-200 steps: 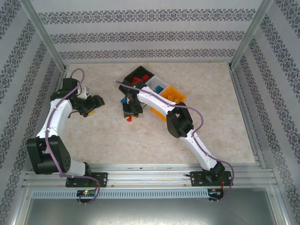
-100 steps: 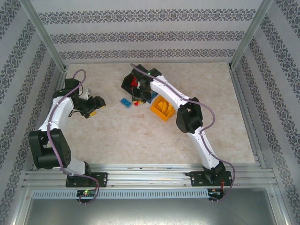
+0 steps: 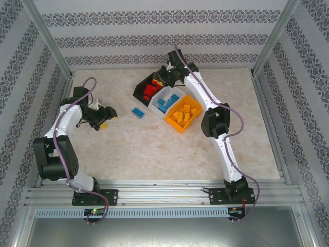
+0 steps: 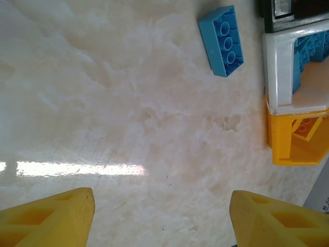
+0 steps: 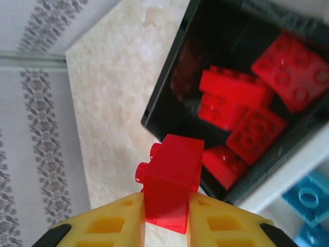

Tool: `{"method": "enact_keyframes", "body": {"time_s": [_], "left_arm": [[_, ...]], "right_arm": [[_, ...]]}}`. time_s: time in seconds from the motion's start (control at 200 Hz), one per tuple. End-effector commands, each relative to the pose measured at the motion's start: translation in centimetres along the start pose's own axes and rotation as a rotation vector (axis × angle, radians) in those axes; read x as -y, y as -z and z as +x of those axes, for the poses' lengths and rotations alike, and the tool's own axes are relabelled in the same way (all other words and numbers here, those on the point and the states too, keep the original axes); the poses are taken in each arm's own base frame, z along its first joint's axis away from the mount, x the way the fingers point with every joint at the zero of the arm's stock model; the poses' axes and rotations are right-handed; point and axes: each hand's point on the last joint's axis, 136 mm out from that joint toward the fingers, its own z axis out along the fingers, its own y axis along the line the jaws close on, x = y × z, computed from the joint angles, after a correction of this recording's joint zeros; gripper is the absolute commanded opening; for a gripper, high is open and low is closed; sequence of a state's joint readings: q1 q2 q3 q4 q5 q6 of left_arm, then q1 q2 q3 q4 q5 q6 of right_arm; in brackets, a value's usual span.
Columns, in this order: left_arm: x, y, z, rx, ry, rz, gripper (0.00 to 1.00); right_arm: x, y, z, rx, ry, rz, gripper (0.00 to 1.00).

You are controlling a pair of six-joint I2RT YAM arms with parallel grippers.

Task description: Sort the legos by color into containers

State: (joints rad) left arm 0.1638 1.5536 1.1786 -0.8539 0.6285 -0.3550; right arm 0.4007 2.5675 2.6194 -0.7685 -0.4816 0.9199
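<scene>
Marbled beige table (image 3: pixel 154 149), patterned walls (image 3: pixel 164 31), left fingers (image 4: pixel 51 216) spread, right fingers (image 5: pixel 113 224) pinching red lego (image 5: pixel 172 182) near black bin (image 5: pixel 169 82)

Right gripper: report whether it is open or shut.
Shut on a red brick: the right gripper's yellow fingers clamp its two sides, near the black bin's corner.

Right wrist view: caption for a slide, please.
Right gripper holds a red brick by the black bin of red bricks.

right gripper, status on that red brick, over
Right gripper shut on red brick, at black bin's rim. Left gripper open, empty. One blue brick loose on table. Nothing in the way.
</scene>
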Motion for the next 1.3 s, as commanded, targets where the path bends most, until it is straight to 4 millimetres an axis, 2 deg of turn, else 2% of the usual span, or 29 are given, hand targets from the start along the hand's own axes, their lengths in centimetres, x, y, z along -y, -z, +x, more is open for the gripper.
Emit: {"method": "enact_keyframes", "body": {"time_s": [0.0,0.06,0.145,0.18,0.32,0.535,0.63,0.754,0.889,1.074,1.299], "left_arm": [[-0.4,-0.2,0.6,-0.040,0.007,-0.014,0.70],[-0.5,-0.4,0.5,-0.043,0.013,-0.021,0.70],[-0.5,-0.9,0.6,-0.050,0.021,-0.031,0.71],[-0.4,-1.0,0.5,-0.053,0.022,-0.036,0.71],[0.1,-1.9,0.4,-0.062,0.017,-0.045,0.72],[1.9,-3.3,-0.3,-0.070,-0.026,-0.050,0.74],[2.5,-4.0,-0.6,-0.073,-0.042,-0.043,0.76],[3.1,-4.8,-1.0,-0.083,-0.054,-0.027,0.77],[4.1,-5.4,-1.8,-0.088,-0.066,-0.004,0.78],[5.5,-6.1,-2.6,-0.093,-0.101,0.018,0.81],[6.2,-7.4,-3.3,-0.118,-0.122,0.013,0.84]], "right_arm": [[-1.0,-1.4,-1.8,0.005,-0.070,-0.120,0.27],[-0.9,-1.8,-2.7,0.011,-0.091,-0.153,0.31],[-0.8,-2.2,-3.7,0.018,-0.117,-0.191,0.46],[-0.7,-2.2,-4.0,0.021,-0.123,-0.199,0.49],[-0.1,-1.9,-4.3,0.015,-0.125,-0.196,0.52],[0.0,-0.3,-2.9,-0.023,-0.072,-0.163,0.56],[-0.9,1.1,-2.1,-0.039,-0.035,-0.169,0.59],[-2.4,3.8,-0.5,-0.057,0.053,-0.156,0.61],[-2.7,6.9,1.8,-0.064,0.140,-0.100,0.64],[-0.8,11.5,4.7,-0.026,0.195,-0.014,0.66],[4.3,16.0,9.0,0.006,0.192,0.109,0.70]]}}
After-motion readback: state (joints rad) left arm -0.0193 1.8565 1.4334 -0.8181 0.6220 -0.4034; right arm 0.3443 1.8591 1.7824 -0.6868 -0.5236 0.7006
